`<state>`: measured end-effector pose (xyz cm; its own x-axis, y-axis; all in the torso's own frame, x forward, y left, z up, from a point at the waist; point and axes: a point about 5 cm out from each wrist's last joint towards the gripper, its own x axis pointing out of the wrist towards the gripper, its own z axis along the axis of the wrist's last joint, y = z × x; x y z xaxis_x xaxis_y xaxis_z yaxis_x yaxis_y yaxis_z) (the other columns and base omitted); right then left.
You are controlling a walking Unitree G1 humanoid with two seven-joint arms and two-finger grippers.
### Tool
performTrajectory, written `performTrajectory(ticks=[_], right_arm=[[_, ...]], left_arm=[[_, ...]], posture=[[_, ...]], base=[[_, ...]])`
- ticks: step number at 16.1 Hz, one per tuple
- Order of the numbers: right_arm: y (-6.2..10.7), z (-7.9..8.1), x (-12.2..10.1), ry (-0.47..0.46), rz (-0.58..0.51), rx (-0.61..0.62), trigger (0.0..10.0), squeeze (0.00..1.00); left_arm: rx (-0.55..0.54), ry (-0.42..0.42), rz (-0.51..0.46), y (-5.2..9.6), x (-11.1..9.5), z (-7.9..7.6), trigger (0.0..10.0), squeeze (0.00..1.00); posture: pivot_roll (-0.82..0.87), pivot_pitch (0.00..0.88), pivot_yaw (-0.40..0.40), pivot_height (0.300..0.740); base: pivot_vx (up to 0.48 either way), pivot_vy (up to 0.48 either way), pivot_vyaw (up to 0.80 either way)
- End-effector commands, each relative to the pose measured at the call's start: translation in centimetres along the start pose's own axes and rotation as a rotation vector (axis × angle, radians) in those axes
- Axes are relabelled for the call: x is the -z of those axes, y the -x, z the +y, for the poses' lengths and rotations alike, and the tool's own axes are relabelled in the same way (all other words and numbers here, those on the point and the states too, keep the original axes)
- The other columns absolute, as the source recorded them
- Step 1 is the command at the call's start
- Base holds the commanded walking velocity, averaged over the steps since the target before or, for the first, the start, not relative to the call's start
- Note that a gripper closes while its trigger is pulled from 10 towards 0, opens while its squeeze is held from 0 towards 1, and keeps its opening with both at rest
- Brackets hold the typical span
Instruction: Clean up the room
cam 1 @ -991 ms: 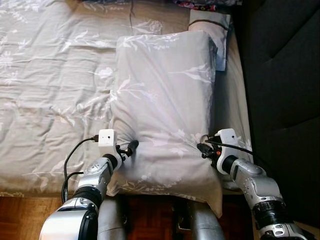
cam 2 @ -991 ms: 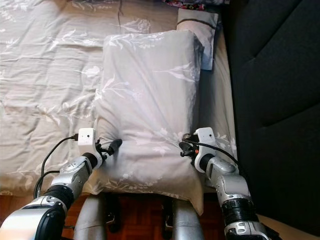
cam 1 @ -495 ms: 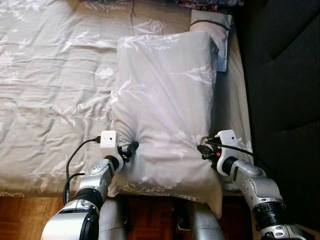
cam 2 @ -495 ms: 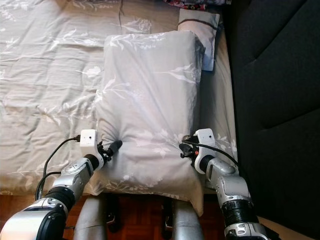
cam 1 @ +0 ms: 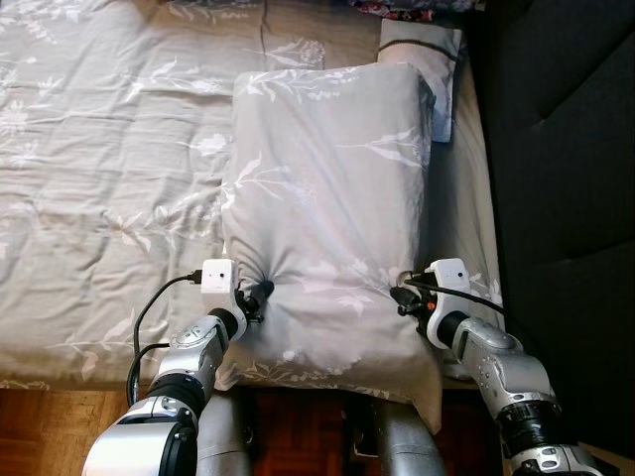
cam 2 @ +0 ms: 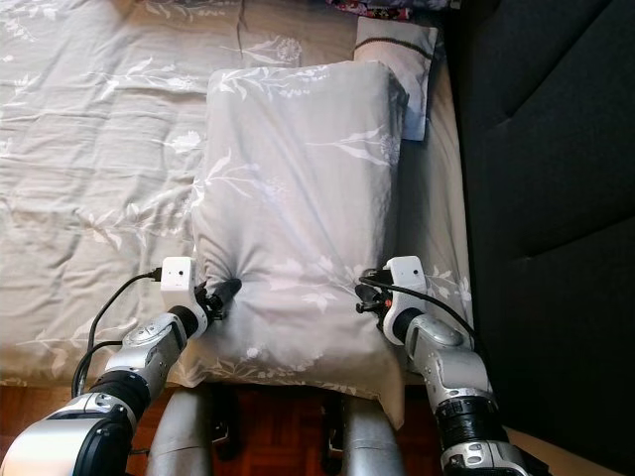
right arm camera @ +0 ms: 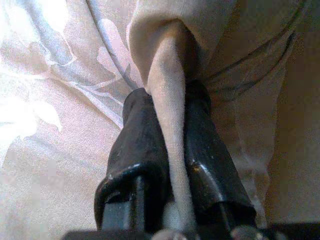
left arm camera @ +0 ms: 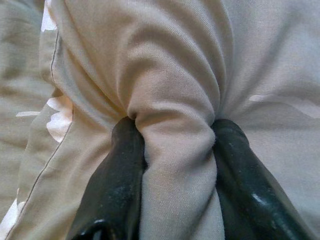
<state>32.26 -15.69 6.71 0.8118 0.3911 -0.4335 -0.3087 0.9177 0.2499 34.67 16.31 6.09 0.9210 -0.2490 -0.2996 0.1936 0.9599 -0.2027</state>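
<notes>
A large grey pillow (cam 1: 327, 188) with a pale leaf print lies lengthwise on the bed, its near end hanging over the bed's front edge. My left gripper (cam 1: 260, 291) is shut on a thick fold of the pillow (left arm camera: 172, 125) at its near left side. On the near right edge, my right gripper (cam 1: 402, 294) is shut on a thin pinch of the pillow (right arm camera: 170, 100) fabric. Both wrists sit low, just over the bed.
The bed (cam 1: 99, 169) is covered by a matching grey leaf-print sheet. A smaller pillow (cam 1: 422, 45) lies at the far right, behind the large one. A dark upholstered headboard (cam 1: 556, 198) runs along the right. Wooden floor (cam 1: 50, 436) lies below the bed's edge.
Both grippers have stayed shut on the pillow and drawn slightly back toward me. The pillow's near end has bunched a little more at the left grip.
</notes>
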Motion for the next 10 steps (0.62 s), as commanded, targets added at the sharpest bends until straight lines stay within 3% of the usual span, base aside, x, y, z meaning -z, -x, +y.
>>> performTrajectory(ticks=[1, 10], right_arm=[[0.07, 0.40, 4.88, -0.074, 0.171, -0.006, 0.0, 0.00], [-0.49, 0.59, 4.20, -0.088, 0.107, 0.007, 0.0, 0.00]], left_arm=[[0.022, 0.037, 0.217, 1.23, 5.29, -0.71, 0.0, 0.00], [0.033, 0.033, 0.187, 0.87, 4.33, -0.75, 0.0, 0.00]], posture=[[-0.12, 0.511, -0.107, 0.648], [-0.09, 0.470, -0.081, 0.648]], base=[[0.000, 0.000, 0.00], [0.000, 0.000, 0.00]])
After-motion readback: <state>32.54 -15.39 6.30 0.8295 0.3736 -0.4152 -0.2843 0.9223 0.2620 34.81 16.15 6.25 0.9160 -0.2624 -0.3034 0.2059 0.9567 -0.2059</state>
